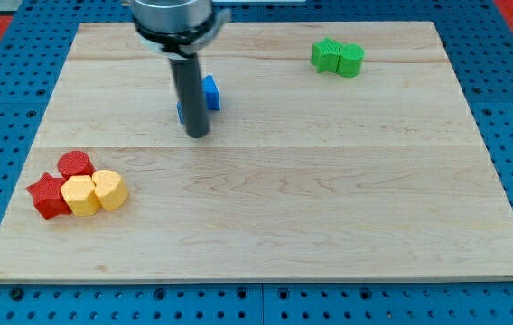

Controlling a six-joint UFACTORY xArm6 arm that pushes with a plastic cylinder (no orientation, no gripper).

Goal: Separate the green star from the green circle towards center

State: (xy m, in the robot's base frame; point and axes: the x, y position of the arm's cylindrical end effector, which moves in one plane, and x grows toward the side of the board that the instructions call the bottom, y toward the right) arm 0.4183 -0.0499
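Note:
The green star [326, 55] and the green circle [350, 60] sit touching side by side near the view's top right of the wooden board [265, 199], the star on the left. My tip [198, 134] rests on the board well to the left of them, at the upper left centre. A blue block [210, 93] lies just behind the rod, partly hidden by it.
A cluster sits at the view's lower left: a red circle [75, 164], a red star [48, 195], a yellow block [79, 194] and a yellow block [110, 189], all touching. The board lies on a blue perforated base [4, 99].

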